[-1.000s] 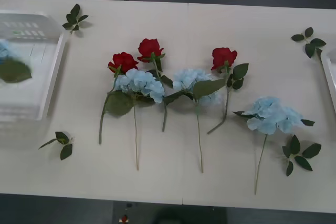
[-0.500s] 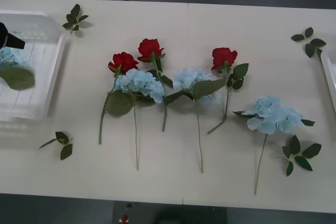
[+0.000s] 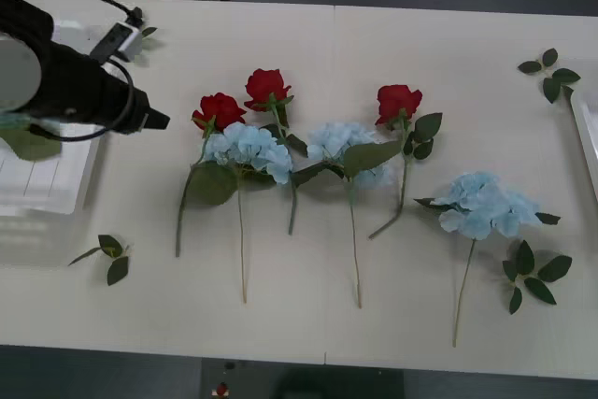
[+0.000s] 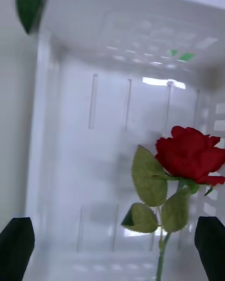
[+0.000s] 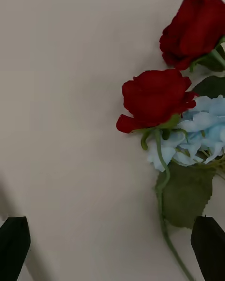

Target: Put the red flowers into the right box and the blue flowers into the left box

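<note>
Three red flowers lie in a row across the middle of the table, blooms toward the far edge. Each is a small tight rose on a thin green stem. Three blue flowers lie with them. They are puffy, pale and wider than the roses. Two sit just in front of the roses, stems crossing, and one lies apart toward the right edge. A fourth red rose lies inside the right box, which shows as a thin pale rim at the table's right edge.

The left box is a see-through white bin at the left edge, with a big green leaf in it. Loose leaf sprigs lie near the corners.

The left gripper hangs over the table beside the leftmost rose, fingers wide apart and holding nothing. The right gripper hangs over the right box, also wide open and empty.

The table is pale cream.
</note>
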Robot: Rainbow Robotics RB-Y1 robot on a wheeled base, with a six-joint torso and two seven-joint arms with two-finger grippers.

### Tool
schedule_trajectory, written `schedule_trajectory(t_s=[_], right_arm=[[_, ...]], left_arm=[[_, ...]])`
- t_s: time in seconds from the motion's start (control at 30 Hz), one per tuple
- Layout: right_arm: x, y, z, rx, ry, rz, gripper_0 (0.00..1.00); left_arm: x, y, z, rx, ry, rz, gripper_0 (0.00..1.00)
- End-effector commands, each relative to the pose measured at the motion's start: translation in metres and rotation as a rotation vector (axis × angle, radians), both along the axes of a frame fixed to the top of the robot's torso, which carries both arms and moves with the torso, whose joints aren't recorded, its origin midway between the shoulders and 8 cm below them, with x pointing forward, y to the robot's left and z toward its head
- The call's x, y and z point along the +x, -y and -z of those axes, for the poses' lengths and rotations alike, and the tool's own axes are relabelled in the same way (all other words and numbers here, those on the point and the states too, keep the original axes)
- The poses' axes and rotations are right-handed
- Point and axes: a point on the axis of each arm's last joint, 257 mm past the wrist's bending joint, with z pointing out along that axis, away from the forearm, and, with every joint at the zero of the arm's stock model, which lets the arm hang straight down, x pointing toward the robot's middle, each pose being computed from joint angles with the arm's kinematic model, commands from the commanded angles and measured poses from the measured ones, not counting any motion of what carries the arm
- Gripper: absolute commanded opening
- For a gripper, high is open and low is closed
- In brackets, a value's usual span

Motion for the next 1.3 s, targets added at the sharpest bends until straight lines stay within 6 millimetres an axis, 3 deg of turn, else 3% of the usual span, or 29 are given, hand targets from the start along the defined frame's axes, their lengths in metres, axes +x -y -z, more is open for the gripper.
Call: schedule_trajectory(t_s=[0.03,0.2,0.43,0.63,0.8,0.87,0.9,0.93,0.97,1.3], right_arm=[[-0.002,-0.055,-0.009,0.099,0.020,0.005,1.00],[-0.016,-0.133,-0.005,0.220,0.035,-0.015,1.00],[-0.038,-0.221,0.008,0.347,0.019,-0.034,1.00],[-0.059,-0.270,0.037,0.384,-0.023,-0.034,1.00],[-0.076,-0.294,0.067,0.395,-0.086,0.003,1.00],[-0.082,-0.301,0.077,0.390,-0.103,0.021,1.00],[-0.084,-0.304,0.083,0.389,-0.112,0.026,1.00],[-0.085,-0.306,0.088,0.389,-0.119,0.029,1.00],[-0.086,-0.308,0.092,0.385,-0.123,0.030,1.00],[-0.085,-0.310,0.132,0.366,-0.157,0.067,1.00]], left_arm=[[0.005,0.014,0.014,0.060,0.024,0.030,1.00],[0.014,0.025,0.041,0.147,0.044,0.038,1.00],[0.027,0.049,0.066,0.136,0.037,0.054,1.00],[0.035,0.055,0.087,0.164,0.029,0.054,1.00],[0.041,0.055,0.102,0.174,0.033,0.051,1.00],[0.042,0.055,0.103,0.179,0.037,0.050,0.80],[0.042,0.053,0.103,0.187,0.039,0.049,0.44],[0.043,0.052,0.103,0.189,0.042,0.046,0.18],[0.043,0.051,0.103,0.192,0.040,0.045,0.00],[0.046,0.045,0.103,0.208,0.049,0.035,0.00]])
